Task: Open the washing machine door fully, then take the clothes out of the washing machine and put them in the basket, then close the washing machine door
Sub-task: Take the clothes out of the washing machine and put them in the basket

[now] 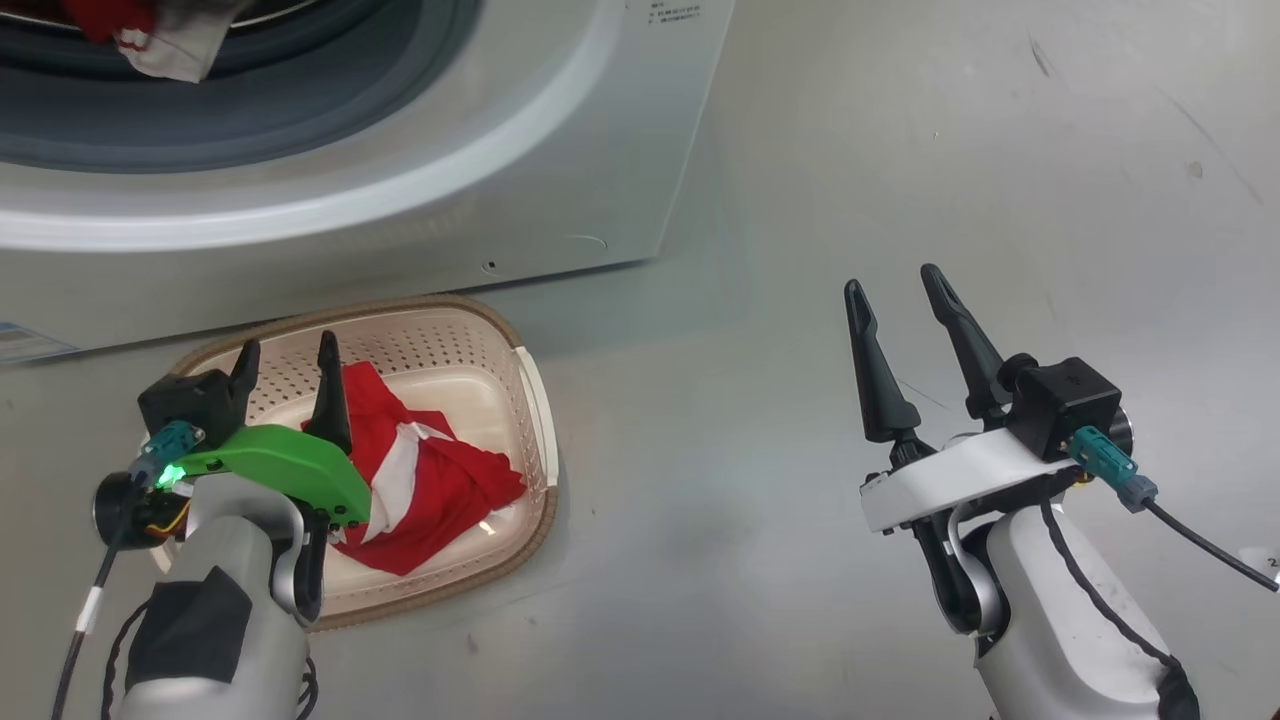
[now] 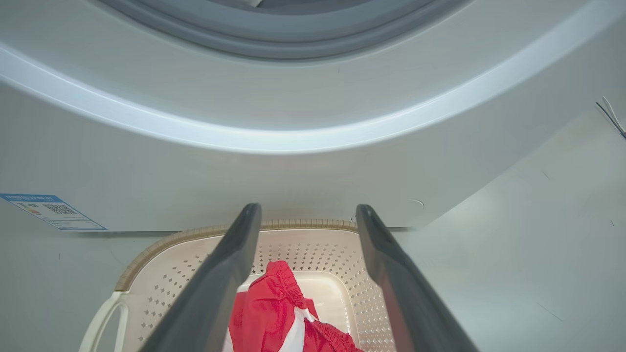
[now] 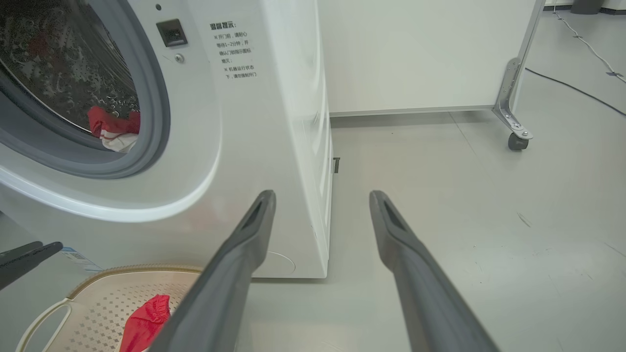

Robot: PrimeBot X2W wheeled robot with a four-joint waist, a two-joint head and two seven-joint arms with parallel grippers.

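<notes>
The white washing machine point(image 1: 420, 170) stands with its round opening uncovered; its door is out of view. Red and white clothes point(image 3: 115, 128) lie at the drum's lip, also seen in the head view point(image 1: 140, 30). On the floor in front sits the cream basket point(image 1: 450, 305) holding a red and white garment point(image 1: 430, 480). My left gripper point(image 1: 287, 352) hovers open over the basket's left half, above the garment point(image 2: 274, 303), with nothing between its fingers. Over bare floor to the right of the basket, my right gripper point(image 1: 892, 282) is open and empty.
A blue sticker point(image 2: 51, 210) marks the machine's lower front. Right of the machine stretches grey floor point(image 1: 950, 150). A white panel on a caster point(image 3: 518, 141) stands behind, with a cable point(image 3: 577, 88) on the floor beyond it.
</notes>
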